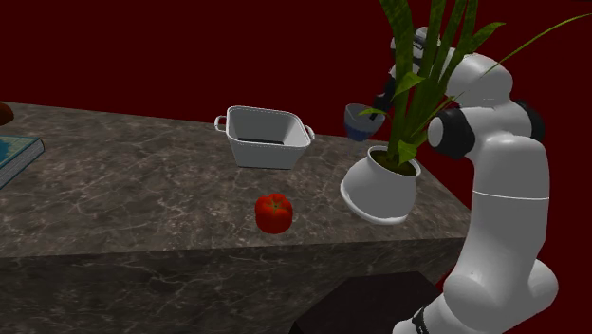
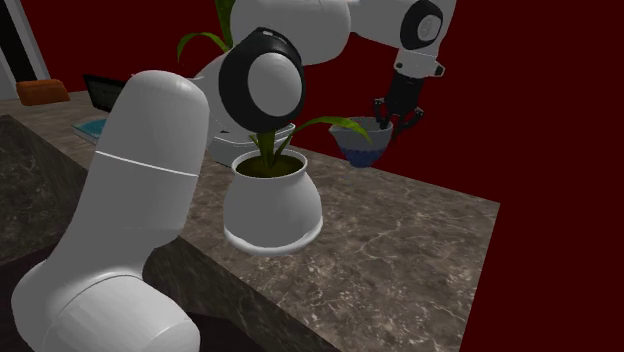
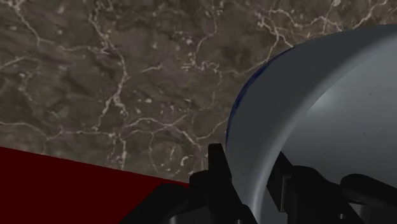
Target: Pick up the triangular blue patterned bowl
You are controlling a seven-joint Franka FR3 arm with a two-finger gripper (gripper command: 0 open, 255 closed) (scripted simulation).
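The fingers [image 3: 219, 170] pinch the bowl [image 1: 357, 123] by its rim, above the tabletop [image 1: 142, 190] at the plant's [image 1: 379, 185] eleven o'clock, leaves partly covering it.

The potted plant [image 1: 381, 188] stands in the way, its tall leaves rising just beside the bowl [image 1: 358, 122] held above the bench [image 1: 123, 190]. A white handled dish [image 1: 265, 139] and a red fruit [image 1: 273, 213] sit near; the bench toward the shoulder view's left lies open.
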